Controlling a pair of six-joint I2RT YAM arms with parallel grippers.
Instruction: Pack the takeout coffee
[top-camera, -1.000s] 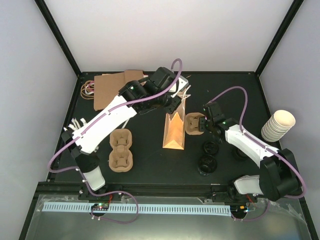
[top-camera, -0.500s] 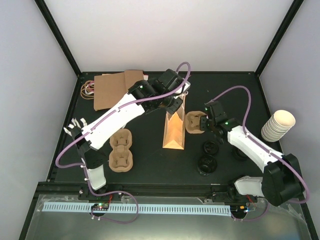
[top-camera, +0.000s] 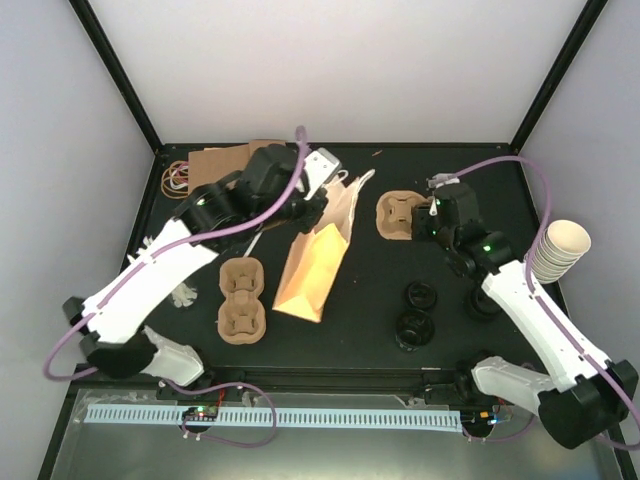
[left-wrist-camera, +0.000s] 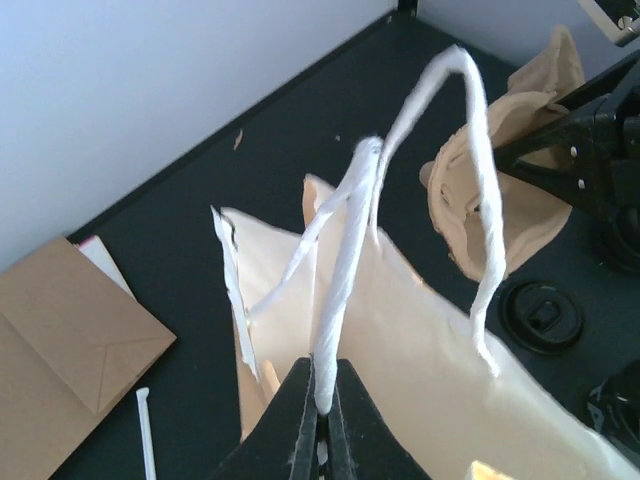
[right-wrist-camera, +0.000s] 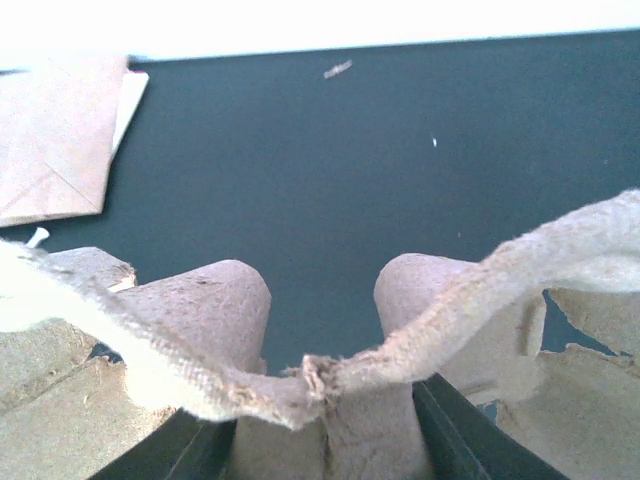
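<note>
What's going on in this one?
The left end effector is pinched shut on the white twisted-paper handle of a tan paper bag, which is tilted. The right end effector grips the rim of a brown moulded-pulp cup tray. The three round black lids sit on the table, not yet packed.

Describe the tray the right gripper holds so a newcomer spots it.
Above the table, right of the bag, a brown pulp tray sits in the right gripper. The other tray lies left of the bag, ungripped.
</note>
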